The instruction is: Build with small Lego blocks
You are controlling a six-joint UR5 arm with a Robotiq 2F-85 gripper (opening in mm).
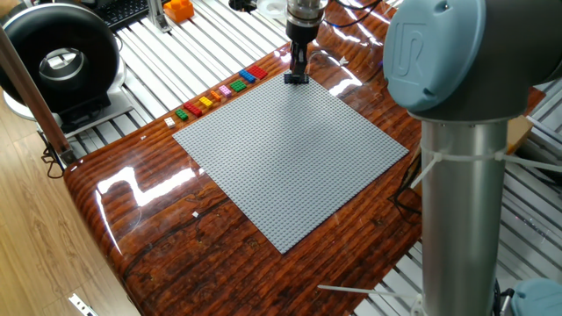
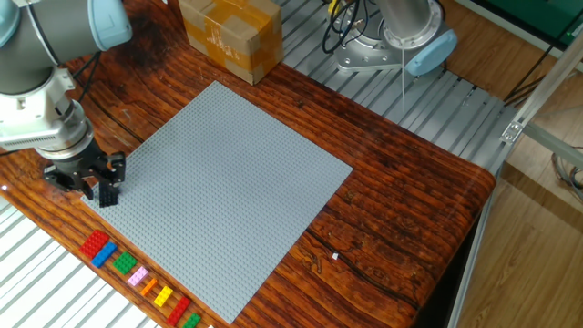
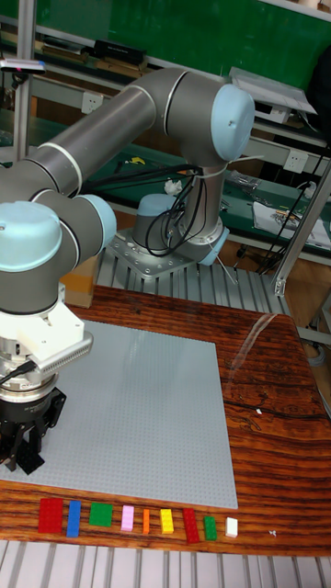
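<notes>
While the bricks lie lined up beside the grey plate (handy for picking) | gripper low at plate corner | grip unclear, cannot tell

I see a big grey plate lying flat on the shiny brown wood desk. A brown cardboard box sits on the desk near the plate's far corner. In one fixed view, a round black thing with a white middle stands on the metal slats off to the side, well away from the plate. A small orange thing sits at the top edge there. In the tall fixed view, a green wall fills the back of the room
</notes>
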